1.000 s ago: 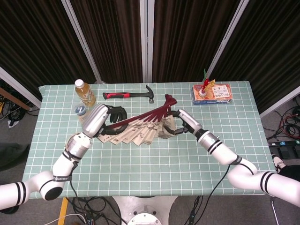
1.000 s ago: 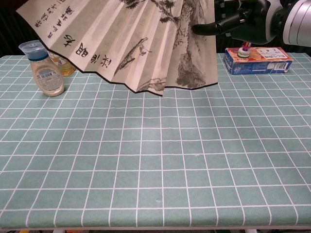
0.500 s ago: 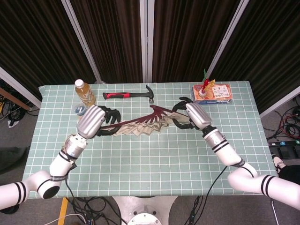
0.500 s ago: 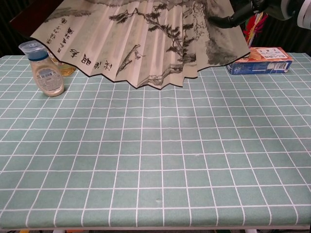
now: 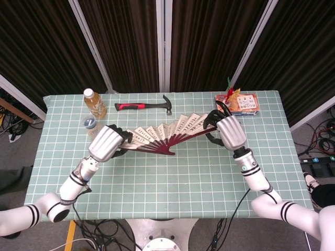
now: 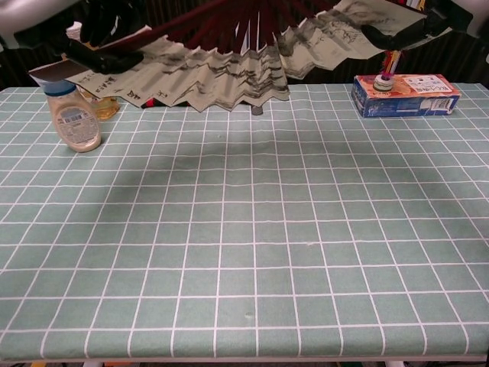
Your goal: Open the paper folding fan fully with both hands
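Head view showed the paper folding fan [image 5: 167, 137] spread wide above the desk [image 5: 157, 183], just in front of the hammer [image 5: 144, 105]. Left robot hand [image 5: 106, 142] gripped one end rib; right robot hand [image 5: 226, 132] appeared to grip the other, fingers partly hidden. Paper light, tears easily; ribs stiff. Hold by the outer ribs only.

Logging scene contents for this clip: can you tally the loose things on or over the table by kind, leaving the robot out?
Folding fan: 1, the paper fan held above the table by the left hand and right hand
Bottles: 2, a yellow-drink bottle and a blue-capped bottle
Hammer: 1, the hammer
Box: 1, the box
Shuttlecock: 1, the feathered shuttlecock on the box
Total: 6
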`<act>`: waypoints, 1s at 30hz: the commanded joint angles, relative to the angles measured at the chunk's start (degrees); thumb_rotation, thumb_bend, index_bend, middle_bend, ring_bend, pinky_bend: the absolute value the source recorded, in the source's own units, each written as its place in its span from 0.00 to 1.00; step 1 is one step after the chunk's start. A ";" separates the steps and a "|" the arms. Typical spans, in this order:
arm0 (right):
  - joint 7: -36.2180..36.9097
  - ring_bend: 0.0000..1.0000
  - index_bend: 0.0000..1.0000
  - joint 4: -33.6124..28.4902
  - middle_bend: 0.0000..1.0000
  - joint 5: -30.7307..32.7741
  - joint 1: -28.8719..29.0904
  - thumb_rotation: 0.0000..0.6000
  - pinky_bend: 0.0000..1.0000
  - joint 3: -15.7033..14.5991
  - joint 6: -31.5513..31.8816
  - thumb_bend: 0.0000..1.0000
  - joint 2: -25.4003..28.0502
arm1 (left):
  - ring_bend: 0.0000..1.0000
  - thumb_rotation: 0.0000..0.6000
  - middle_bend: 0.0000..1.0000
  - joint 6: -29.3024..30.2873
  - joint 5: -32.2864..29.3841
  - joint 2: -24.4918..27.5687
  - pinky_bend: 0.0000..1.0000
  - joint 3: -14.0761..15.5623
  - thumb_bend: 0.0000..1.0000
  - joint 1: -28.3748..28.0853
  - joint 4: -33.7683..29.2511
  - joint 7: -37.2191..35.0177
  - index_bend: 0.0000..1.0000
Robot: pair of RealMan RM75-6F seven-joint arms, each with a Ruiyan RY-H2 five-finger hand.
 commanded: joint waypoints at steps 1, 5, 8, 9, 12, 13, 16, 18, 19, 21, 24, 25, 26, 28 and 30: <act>-2.38 0.33 0.74 4.29 0.50 -2.44 -1.25 1.00 0.07 -1.02 3.47 0.39 -2.84 | 0.71 1.00 0.71 0.80 1.41 -2.78 0.68 1.53 0.36 0.66 3.33 4.15 0.58; -5.26 0.32 0.73 11.53 0.49 -4.86 -2.25 1.00 0.05 -2.06 7.49 0.39 -6.55 | 0.71 1.00 0.70 1.06 2.32 -4.88 0.67 2.56 0.36 1.09 5.83 8.43 0.58; -5.08 0.31 0.72 15.53 0.48 -5.14 -3.16 1.00 0.03 -2.65 8.70 0.39 -9.05 | 0.71 1.00 0.70 1.16 2.69 -6.24 0.67 3.04 0.36 1.36 7.23 10.09 0.58; -4.87 0.31 0.72 16.54 0.48 -5.18 -3.47 1.00 0.03 -2.84 8.98 0.39 -9.72 | 0.71 1.00 0.70 1.19 2.74 -6.59 0.67 3.14 0.36 1.45 7.58 10.65 0.58; -4.62 0.31 0.72 20.26 0.47 -5.46 -4.40 1.00 0.02 -3.33 10.31 0.39 -12.07 | 0.71 1.00 0.69 0.95 2.90 -7.51 0.67 3.63 0.36 1.76 8.49 13.37 0.58; -4.69 0.30 0.72 21.85 0.47 -5.51 -4.74 1.00 0.01 -3.39 10.94 0.39 -13.09 | 0.71 1.00 0.69 0.80 2.93 -7.75 0.67 3.80 0.36 1.87 8.63 14.04 0.58; -3.80 0.30 0.71 25.27 0.47 -5.42 -5.72 1.00 0.00 -3.63 12.12 0.39 -15.49 | 0.70 1.00 0.69 0.28 2.80 -8.23 0.67 4.17 0.36 2.14 8.90 15.32 0.57; -3.12 0.30 0.71 26.79 0.47 -5.34 -6.32 1.00 0.00 -3.90 12.43 0.39 -16.69 | 0.70 1.00 0.68 -0.29 2.57 -8.29 0.66 4.34 0.36 2.24 8.74 16.18 0.56; -3.08 0.30 0.70 28.00 0.46 -5.50 -6.63 1.00 0.00 -4.14 12.81 0.39 -17.41 | 0.70 1.00 0.67 -0.79 2.33 -8.23 0.66 4.46 0.35 2.30 8.42 16.84 0.56; -3.57 0.29 0.70 30.08 0.46 -5.89 -7.00 1.00 0.00 -4.44 13.75 0.39 -18.52 | 0.68 1.00 0.64 -1.82 1.78 -7.90 0.65 4.61 0.34 2.38 7.54 18.38 0.51; -3.85 0.26 0.67 32.69 0.43 -6.46 -7.51 1.00 0.00 -5.04 14.69 0.38 -19.93 | 0.63 1.00 0.57 -3.24 0.61 -7.37 0.63 4.56 0.24 2.62 5.46 22.05 0.37; -3.89 0.24 0.65 33.42 0.41 -6.69 -7.73 1.00 0.00 -5.31 15.02 0.38 -20.37 | 0.61 1.00 0.54 -3.73 0.13 -7.27 0.63 4.50 0.21 2.70 4.64 23.33 0.33; -4.07 0.23 0.65 33.99 0.40 -6.83 -7.93 1.00 0.00 -5.51 15.22 0.38 -20.70 | 0.59 1.00 0.52 -4.05 -0.27 -7.23 0.62 4.45 0.16 2.80 4.07 24.35 0.30; -4.37 0.20 0.61 35.19 0.37 -6.94 -8.55 1.00 0.00 -5.90 15.54 0.38 -21.45 | 0.54 1.00 0.48 -4.92 -1.45 -7.06 0.61 4.38 0.10 3.12 2.47 26.89 0.26; -4.52 0.15 0.54 35.86 0.32 -6.77 -9.20 1.00 0.00 -6.20 15.25 0.37 -21.88 | 0.49 1.00 0.43 -5.77 -2.41 -6.70 0.59 4.38 0.06 3.31 0.92 28.74 0.22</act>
